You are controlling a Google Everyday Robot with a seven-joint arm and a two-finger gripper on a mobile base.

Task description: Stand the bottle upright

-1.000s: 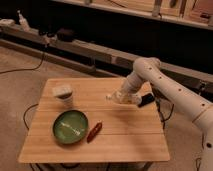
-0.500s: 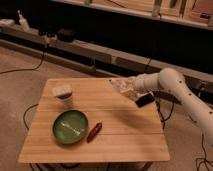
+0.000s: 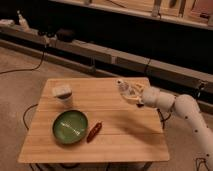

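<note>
Left side of the worktop [image 3: 125, 142]: nothing moved in the last second. White cup [image 3: 62, 94] stands at 10 o'clock, green bowl [image 3: 61, 121] at 8 o'clock, and the red-brown oblong [image 3: 94, 131] lies just beside the bowl at its 3 o'clock, not touching it.

The change is at 2 o'clock. A second ago my tool [image 3: 129, 92] was already above the boards there, wrist bent steeply over. Half a second ago it had come up higher. Now it hangs well above the surface near the far right edge.

The bottle [image 3: 122, 86] is no longer lying on the wood. A pale stub, which I take for its capped end, pokes out of the tool toward 10 o'clock. As far as I can make out, pale on pale, the tool is closed around the bottle's body. The bottle is tilted, neither flat nor upright.

Meaning for the task: I judge the pick done and the lift begun. Turning the bottle cap-up and setting it down are both still to do.

Arm [image 3: 175, 106]: it comes in from 3 o'clock, low and nearly level, forearm stretched across the right edge. The elbow has dropped since the earlier high arch. The wrist now points toward 9 o'clock rather than down.
</note>
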